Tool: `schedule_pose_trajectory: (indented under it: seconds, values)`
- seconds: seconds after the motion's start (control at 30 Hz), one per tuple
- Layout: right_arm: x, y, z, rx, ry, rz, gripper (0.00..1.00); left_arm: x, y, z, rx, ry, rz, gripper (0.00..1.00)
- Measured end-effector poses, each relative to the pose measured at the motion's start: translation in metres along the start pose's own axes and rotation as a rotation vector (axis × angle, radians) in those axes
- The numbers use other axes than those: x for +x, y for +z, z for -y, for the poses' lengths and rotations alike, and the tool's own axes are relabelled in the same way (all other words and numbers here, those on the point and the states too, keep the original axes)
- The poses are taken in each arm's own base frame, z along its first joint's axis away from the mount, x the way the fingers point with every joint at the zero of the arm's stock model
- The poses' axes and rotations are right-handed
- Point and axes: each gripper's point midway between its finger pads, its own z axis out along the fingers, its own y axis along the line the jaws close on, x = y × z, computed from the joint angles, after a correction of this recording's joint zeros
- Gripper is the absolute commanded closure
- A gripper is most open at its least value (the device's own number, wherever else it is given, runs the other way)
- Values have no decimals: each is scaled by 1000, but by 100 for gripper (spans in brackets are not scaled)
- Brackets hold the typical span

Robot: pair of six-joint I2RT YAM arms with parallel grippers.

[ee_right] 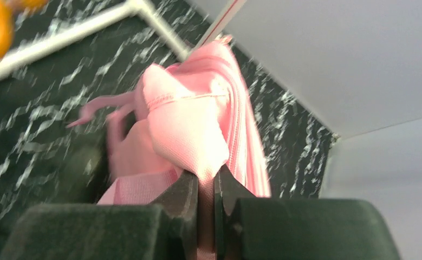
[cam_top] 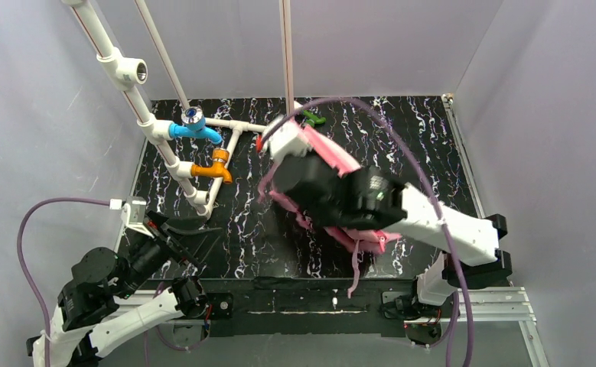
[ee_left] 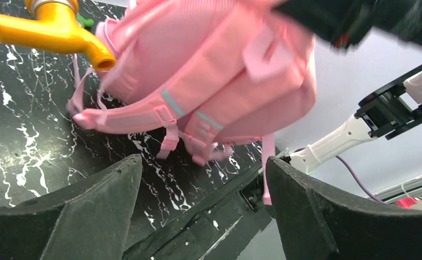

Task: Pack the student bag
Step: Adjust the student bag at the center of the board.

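1. The student bag (ee_left: 208, 70) is seen at the centre of the top view, largely covered there by the right arm (cam_top: 447, 225), with loose pink straps hanging towards the table's lower edge
2. The right gripper (ee_right: 206, 181) is clamped narrowly on the student bag, a fold of pink cloth being pinched between its two fingers
3. The bag's underside hangs clear of the black marbled table (cam_top: 432, 138)
4. The left gripper (ee_left: 203, 162) is held at the lower left of the top view, jaws spread wide with nothing between them, well apart from the bag
5. The upper left of the table is taken up by a white pipe frame (cam_top: 164, 145) carrying a blue tap (cam_top: 195, 126) and an orange tap (cam_top: 212, 167); the orange spout is seen just beside the bag's left side
6. Bare table surface is shown to the right of the bag, up to the right edge, and between the left gripper and the bag
7. The table is bounded by grey walls (cam_top: 42, 115) at left, top and right of the frame
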Motion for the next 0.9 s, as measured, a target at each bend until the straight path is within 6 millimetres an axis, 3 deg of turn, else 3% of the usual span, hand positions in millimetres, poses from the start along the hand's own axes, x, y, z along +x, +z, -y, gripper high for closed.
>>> schedule_pose_trajectory:
  seconds: [0.1,0.23,0.37,0.53,0.73,0.9]
  values:
    - [-35,16,64,104,39,65,99,1,8,6,8,2,-16,17]
    - [-43,62,120,241,-6,37,99,6,19,15,23,-3,-51,17]
    - [-40,110,159,350,-61,-13,99,11,29,24,42,-18,-79,17]
    - [-58,131,183,410,-103,2,99,13,39,33,60,-25,-97,17]
    - [-74,139,189,449,-209,25,99,16,44,35,64,-14,-112,17]
    - [-58,158,221,480,-188,-2,99,16,44,35,64,-10,-113,17]
